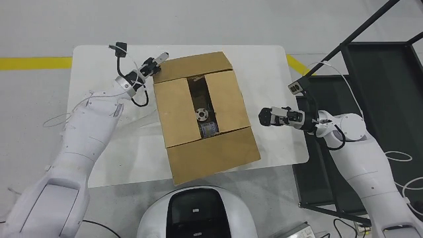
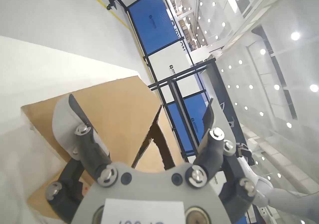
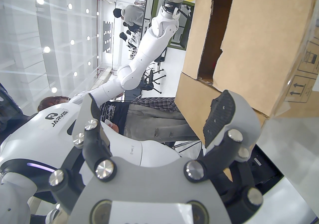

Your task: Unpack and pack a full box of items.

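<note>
While the left gripper (image 1: 157, 59) and right gripper (image 1: 263, 116) hang released and empty, the brown cardboard box (image 1: 228, 102) sits between their jaws, flaps half-shut — judged the flap-opening step of unpacking; next needs a fingertip under a flap edge.

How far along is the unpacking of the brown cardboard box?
Barely begun. Done: top flaps of the brown cardboard box stand parted, items visible in the gap. In hand: nothing; left gripper and right gripper are open beside the box. Left: taking items out, then repacking.
</note>
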{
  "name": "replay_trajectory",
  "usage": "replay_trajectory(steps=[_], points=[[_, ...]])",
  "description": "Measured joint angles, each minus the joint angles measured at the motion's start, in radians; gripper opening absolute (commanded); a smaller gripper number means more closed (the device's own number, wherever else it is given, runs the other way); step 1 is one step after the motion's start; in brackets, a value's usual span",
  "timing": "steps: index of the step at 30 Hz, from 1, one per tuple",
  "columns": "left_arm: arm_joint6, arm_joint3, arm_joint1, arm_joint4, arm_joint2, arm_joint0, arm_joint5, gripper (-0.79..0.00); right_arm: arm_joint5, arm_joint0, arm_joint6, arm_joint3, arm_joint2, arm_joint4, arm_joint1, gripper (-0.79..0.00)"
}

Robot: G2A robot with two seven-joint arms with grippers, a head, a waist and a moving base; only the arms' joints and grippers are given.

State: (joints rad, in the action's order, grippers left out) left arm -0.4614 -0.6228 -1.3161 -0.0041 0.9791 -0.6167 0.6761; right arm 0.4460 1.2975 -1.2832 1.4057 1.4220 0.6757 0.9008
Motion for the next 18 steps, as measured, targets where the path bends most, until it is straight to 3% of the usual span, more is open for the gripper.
replay_trajectory(steps=[12,18], points=[[-0.112,0.094,0.015,0.132,-0.013,0.032,0.033,0.000,0.000,0.000,0.000,0.000,0.000,0.000,0.000,0.000],[-0.103,0.076,0.027,0.069,0.033,0.025,0.065,0.000,0.000,0.000,0.000,0.000,0.000,0.000,0.000,0.000]])
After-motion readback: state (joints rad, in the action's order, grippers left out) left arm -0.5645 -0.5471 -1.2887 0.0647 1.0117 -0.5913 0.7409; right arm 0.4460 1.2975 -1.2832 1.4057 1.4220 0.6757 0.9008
